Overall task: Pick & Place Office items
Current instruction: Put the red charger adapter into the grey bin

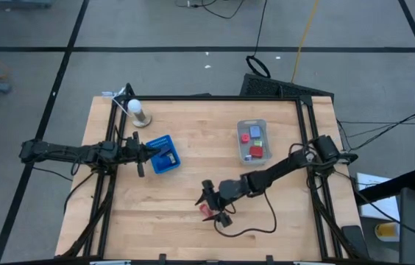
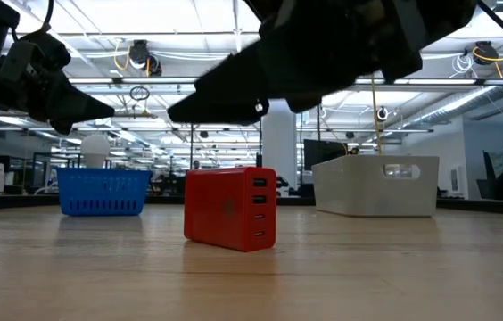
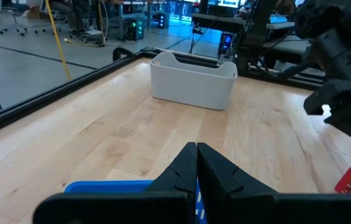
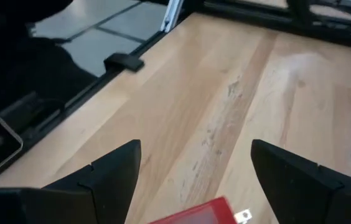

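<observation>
— Right gripper (image 1: 213,204), what is it doing?
— Its two dark fingers (image 4: 107,177) stand spread wide, released, low over the pale wooden table (image 1: 193,235) at about six o'clock from the table's middle. Nothing is held. The arm reaches in from three o'clock, bent at the elbow.
— And the piece it is near?
— That is a red blocky charger-like piece (image 2: 230,208), boxy with rounded edges, standing upright on the wood with a column of small ports on one end face. It sits just below the spread fingers, between them in the right wrist view (image 4: 203,213), and I cannot tell whether a finger touches it.
— The other arm?
— Left gripper (image 1: 151,153) is clenched, its fingertips pressed together, hovering at the blue rectangular mesh tray (image 1: 165,156), at roughly ten o'clock from the table's middle. Whether it pinches anything there I cannot tell.
— What about the containers?
— An opaque light-grey bin (image 1: 252,140) stands at about two o'clock, holding red, blue and purple small pieces (image 1: 254,152). The blue tray holds something pale under the fingers. A white bulb-shaped object on a round base (image 1: 137,112) stands at eleven o'clock.
</observation>
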